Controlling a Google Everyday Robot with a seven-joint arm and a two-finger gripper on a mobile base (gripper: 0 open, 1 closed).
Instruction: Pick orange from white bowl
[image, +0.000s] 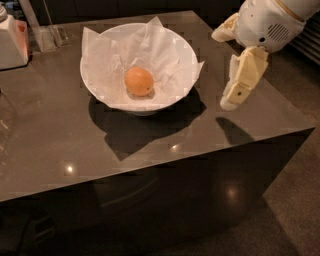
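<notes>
Orange (139, 81) low in the middle of the white bowl (150, 107), resting on the crumpled paper (165, 52) that lines it. Slightly oval, long axis running roughly left to right across the view; no stem end to be made out. Touched by nothing but the paper. Paper corners poking up past the rim at the back and on the right.

Bowl upright on a dark, glossy grey-brown table (55, 140), toward the back, with a hard bowl shadow (135, 132) cast forward onto the top. Small glints of lamp light on the top and on the table's dark front face. At the far left corner a white boxy appliance (11, 42), and just beside it a clear plastic stand (49, 35). Dark speckled floor (295, 200) at the right; dim room behind.

Gripper (222, 70) to the right of the bowl, above the table's right part, apart from both bowl and orange. Fingers spread wide, one pointing down toward the table, the other angled out toward the bowl's side. Nothing between them, nothing touched. Gripper shadow (234, 131) on the table below.
</notes>
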